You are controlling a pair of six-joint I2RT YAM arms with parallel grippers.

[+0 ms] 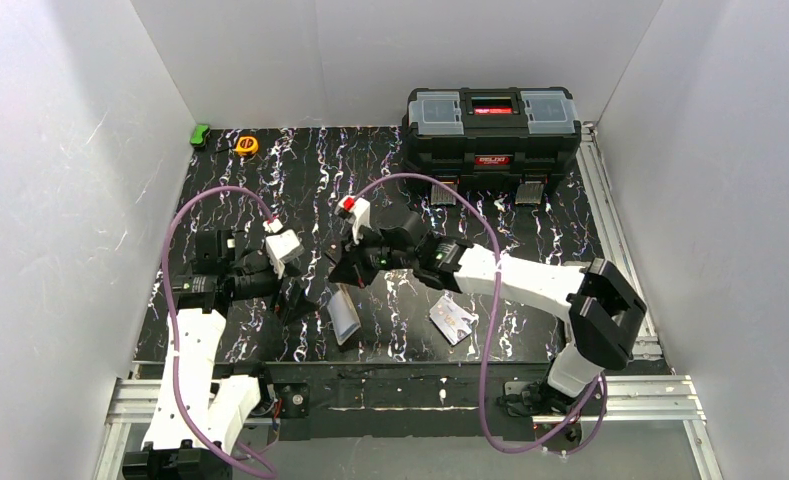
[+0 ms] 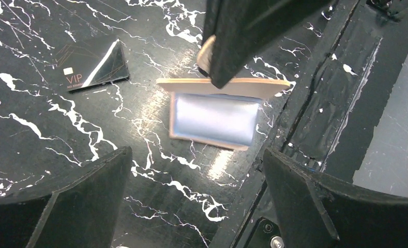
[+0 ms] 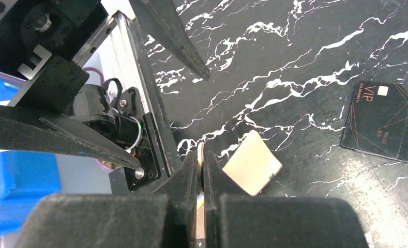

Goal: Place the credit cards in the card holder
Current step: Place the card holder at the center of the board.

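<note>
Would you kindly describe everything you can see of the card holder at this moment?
The card holder is a small tan, leather-like folding wallet, lying open near the front edge of the table. One half rests flat on the black marbled top, showing a glossy silver-blue inner face with a tan border. The other flap is raised, pinched at its edge between the shut jaws of the right gripper.

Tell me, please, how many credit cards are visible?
2: a glossy rectangular VIP card and a silvery-white card on the marbled table, the VIP card behind the open beige leather card holder. Others may lie beneath.
</note>
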